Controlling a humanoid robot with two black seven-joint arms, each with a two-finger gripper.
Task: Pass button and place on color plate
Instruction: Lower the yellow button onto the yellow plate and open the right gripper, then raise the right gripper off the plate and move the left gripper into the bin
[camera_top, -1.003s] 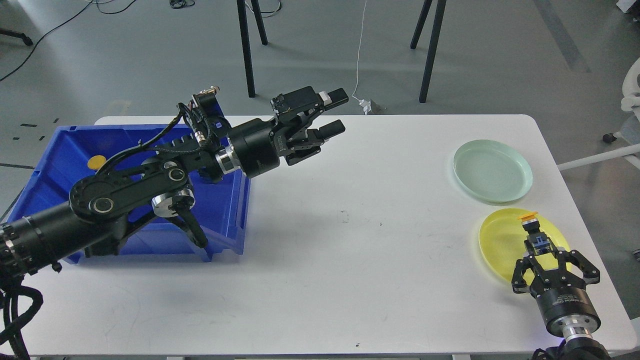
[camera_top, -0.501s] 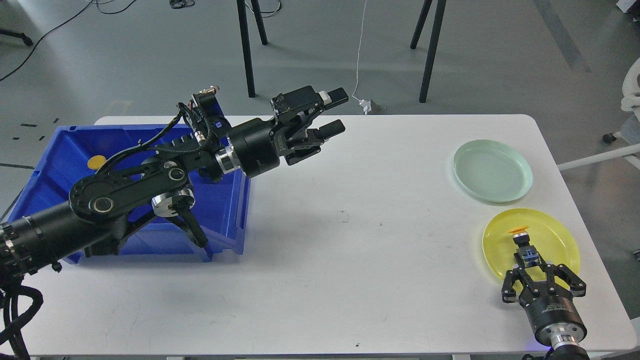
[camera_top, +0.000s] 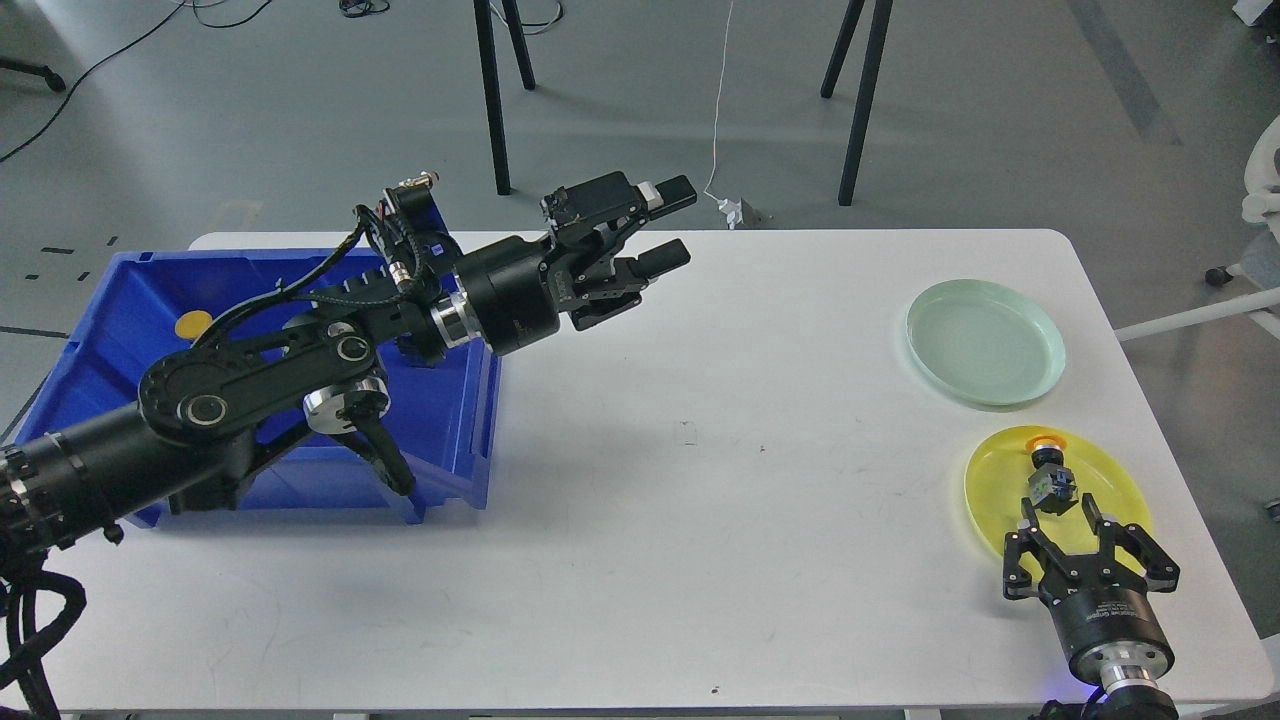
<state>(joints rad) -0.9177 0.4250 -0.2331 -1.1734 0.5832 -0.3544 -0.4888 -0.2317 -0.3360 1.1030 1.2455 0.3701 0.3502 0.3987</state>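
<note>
On the yellow plate (camera_top: 1000, 505) at the near right of the white counter (camera_top: 700, 480) lies the button (camera_top: 1050, 472), a small dark block with an orange-yellow cap at its far end, tipped over on its side and resting within the plate's rim. Just behind it, toward the robot, the right end effector (camera_top: 1062, 512) hangs over the near edge of that plate with its two fingers spread apart; the button sits beyond the fingertips and nothing is between them, though whether a fingertip grazes the button's near end cannot be told. Farther back on the same side sits a pale green plate (camera_top: 985, 342), close to the yellow one and with nothing on it. Across the counter, the left arm comes in from the lower left, passing over a blue bin (camera_top: 120, 310) that stands at the counter's left end. Its left end effector (camera_top: 678, 225) is raised above the counter near the far edge, pointing right, fingers parted one above the other and holding nothing. Inside the bin, by its far left wall, a yellow-orange round shape (camera_top: 192, 323) shows, too small to tell more; much of the bin's interior is hidden by the arm. Beyond the counter, dark stand legs (camera_top: 495, 100) rise from the grey floor, and a thin white cable (camera_top: 718, 110) runs down to a plug near the counter's far edge.
</note>
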